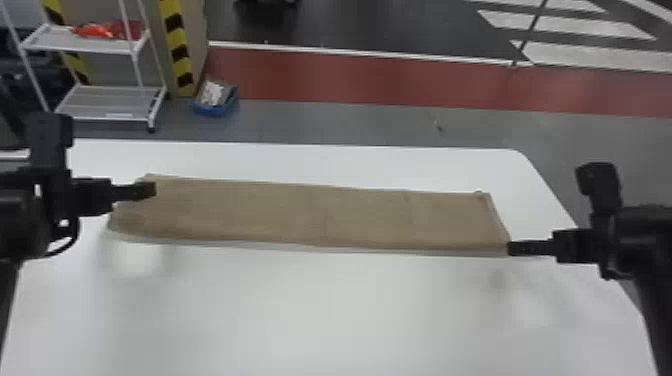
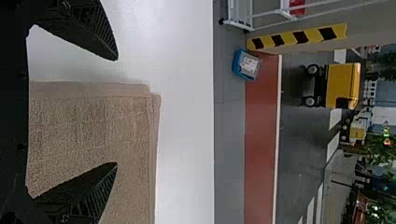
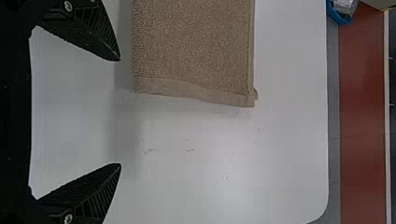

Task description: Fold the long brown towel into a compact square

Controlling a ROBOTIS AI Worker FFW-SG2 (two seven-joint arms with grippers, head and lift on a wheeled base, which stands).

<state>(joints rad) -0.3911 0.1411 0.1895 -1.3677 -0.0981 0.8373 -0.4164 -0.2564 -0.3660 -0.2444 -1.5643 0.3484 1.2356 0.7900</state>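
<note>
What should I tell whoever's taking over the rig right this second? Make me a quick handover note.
Left hand: open and empty, over the left end of the towel.
Right hand: open and empty, by the towel's near right corner.
Towel: lying flat on the white table, a long strip running left to right.
Done: it looks folded lengthwise, with layered edges showing.
Left to do: fold the strip's length down into a compact square, probably starting from one end.
</note>
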